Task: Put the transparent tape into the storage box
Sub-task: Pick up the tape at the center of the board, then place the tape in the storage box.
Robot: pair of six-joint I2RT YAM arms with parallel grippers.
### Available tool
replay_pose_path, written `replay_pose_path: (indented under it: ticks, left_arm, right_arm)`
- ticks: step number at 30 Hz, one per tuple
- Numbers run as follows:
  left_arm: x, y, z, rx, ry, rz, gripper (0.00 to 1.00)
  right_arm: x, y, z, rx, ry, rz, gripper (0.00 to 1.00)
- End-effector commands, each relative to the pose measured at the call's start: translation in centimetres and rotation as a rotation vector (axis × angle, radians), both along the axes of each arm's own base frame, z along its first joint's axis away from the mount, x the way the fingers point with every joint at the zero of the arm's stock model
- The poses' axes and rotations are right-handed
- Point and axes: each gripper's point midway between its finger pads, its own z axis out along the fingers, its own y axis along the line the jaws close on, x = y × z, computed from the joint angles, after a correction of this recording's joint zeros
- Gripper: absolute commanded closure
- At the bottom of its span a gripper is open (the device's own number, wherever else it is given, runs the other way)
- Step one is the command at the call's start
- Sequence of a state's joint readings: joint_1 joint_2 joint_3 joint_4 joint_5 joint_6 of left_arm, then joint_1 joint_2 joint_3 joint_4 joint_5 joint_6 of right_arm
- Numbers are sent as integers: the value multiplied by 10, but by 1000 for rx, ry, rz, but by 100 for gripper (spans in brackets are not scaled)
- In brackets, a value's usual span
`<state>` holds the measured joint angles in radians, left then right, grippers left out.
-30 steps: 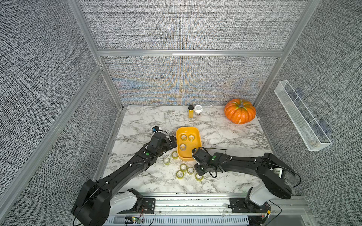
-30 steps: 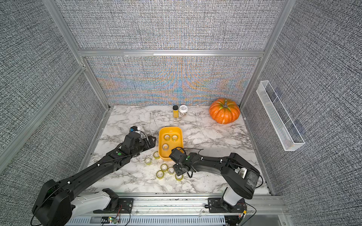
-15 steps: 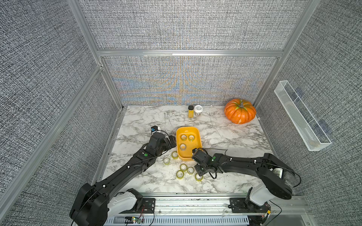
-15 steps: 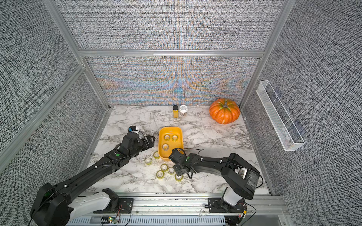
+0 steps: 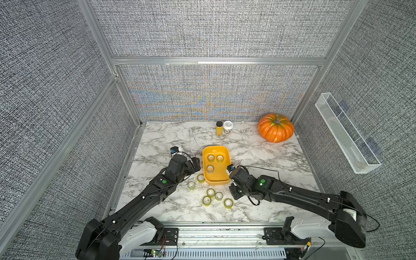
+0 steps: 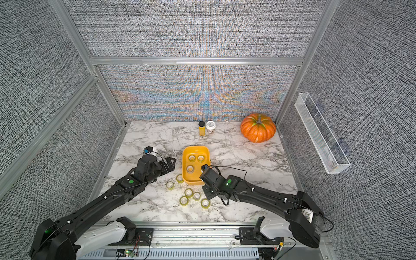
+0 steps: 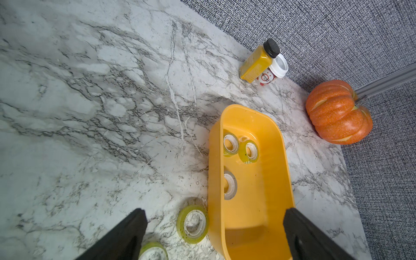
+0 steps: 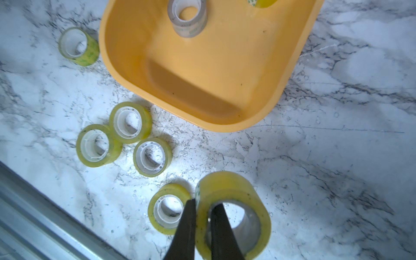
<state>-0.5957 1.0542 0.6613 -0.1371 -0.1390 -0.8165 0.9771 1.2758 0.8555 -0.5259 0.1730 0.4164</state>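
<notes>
Right hand (image 8: 203, 212) pinched the wall of one tape roll (image 8: 234, 186), a finger through its core, just near of the storage box (image 8: 225, 128); grip likely suits lifting over the rim. Left hand (image 7: 213, 215) wide, empty, left of box; three rolls (image 5: 211, 158) lay inside

Up top I can't make out the tape roll (image 8: 231, 184) in my right gripper (image 8: 203, 202); its wrist cam crops the box (image 8: 292, 49) at the far end.

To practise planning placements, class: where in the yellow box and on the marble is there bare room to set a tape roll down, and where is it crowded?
Free: the near half of the storage box, between its grey roll and near rim; the marble between box and pumpkin. Crowded: the loose rolls clustered before that rim.
</notes>
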Motion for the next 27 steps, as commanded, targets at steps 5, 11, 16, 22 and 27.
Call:
replay_pose_path:
  ticks: [5,11,16,22,27]
  left_arm:
    - [-4,6,9,-11,-21,18,0]
    - [-9,6,9,-25,-26,1,0]
    - [-8,0,-4,-16,4,-18,0]
    - [0,-3,-4,2,3,-18,0]
    - [4,-1,-7,20,5,-3,0]
  right_arm:
    - [4,-14,37,37,-63,-27,100]
    - [17,2,73,133,-138,-8,100]
    - [29,24,91,252,-154,55,99]
    - [55,37,96,257,-151,78,99]
    - [73,51,87,248,-111,103,100]
